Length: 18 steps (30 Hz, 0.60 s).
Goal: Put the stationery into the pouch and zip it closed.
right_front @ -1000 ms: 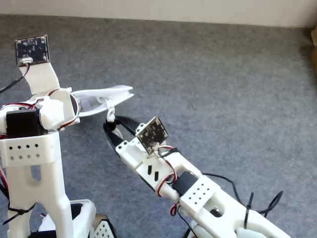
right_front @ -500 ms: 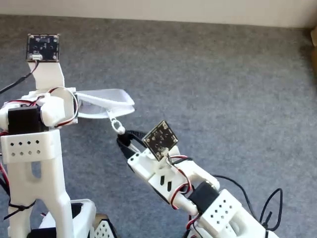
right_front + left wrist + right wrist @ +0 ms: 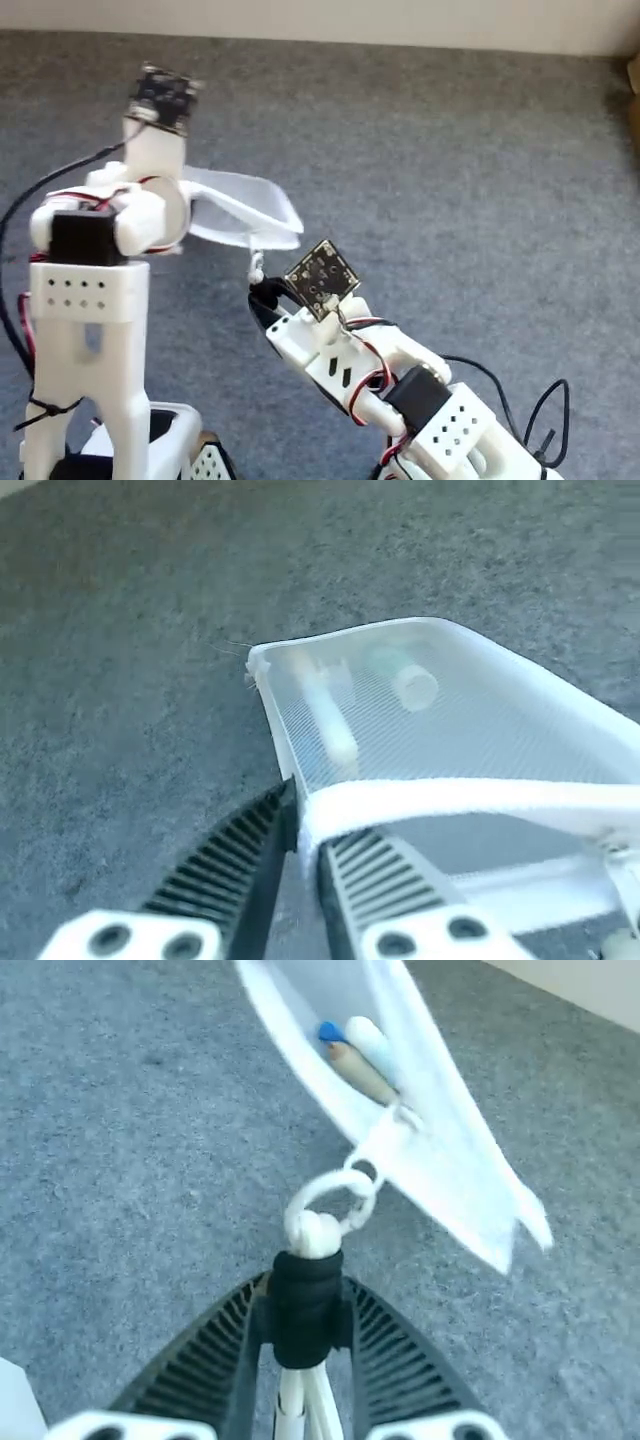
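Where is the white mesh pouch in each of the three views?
High view: white mesh pouch left of centre, between both arms.
Left wrist view: just beyond the left gripper, which pinches its rim.
Right wrist view: beyond the right gripper, which holds its white zipper pull.
Shared landmark: grey carpet.

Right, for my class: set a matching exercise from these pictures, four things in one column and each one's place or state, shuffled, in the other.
Things:
1 pouch
2 zip pull
3 stationery
4 grey surface

Places or states:
A inside the pouch
B under everything
C edge gripped by the left arm's jaws
D gripped by the right arm's jaws

Pairs: 1-C, 2-D, 3-A, 4-B.
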{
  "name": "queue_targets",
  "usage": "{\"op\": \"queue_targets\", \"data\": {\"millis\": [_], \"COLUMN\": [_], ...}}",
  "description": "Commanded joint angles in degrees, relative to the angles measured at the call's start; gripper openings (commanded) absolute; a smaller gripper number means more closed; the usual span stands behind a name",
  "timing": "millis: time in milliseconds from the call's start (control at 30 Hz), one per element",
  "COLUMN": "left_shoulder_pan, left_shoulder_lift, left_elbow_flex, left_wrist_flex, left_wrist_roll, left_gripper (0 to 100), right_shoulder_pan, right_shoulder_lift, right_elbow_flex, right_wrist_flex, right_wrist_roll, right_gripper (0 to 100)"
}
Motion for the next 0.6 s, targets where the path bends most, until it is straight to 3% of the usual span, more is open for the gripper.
{"op": "queue_targets", "data": {"millis": [0, 300, 567], "left_shoulder_pan": [5.9, 9.5, 16.6], "left_shoulder_lift": [-0.8, -0.5, -0.5], "left_elbow_flex": [-3.2, -3.1, -3.1], "left_wrist_flex": [-3.6, -9.5, -13.7], "left_wrist_roll": [-2.6, -4.0, -4.2], "left_gripper": [1, 19, 20], "right_shoulder_pan": [1.2, 4.8, 4.9], "right_shoulder_lift": [-1.1, -1.1, -1.1], "right_elbow_flex": [-0.4, 2.1, 2.1], "right_wrist_flex": [0.2, 0.2, 0.3], "right_wrist_roll": [0.0, 0.2, 0.2], "right_gripper": [0.5, 0.5, 0.5]}}
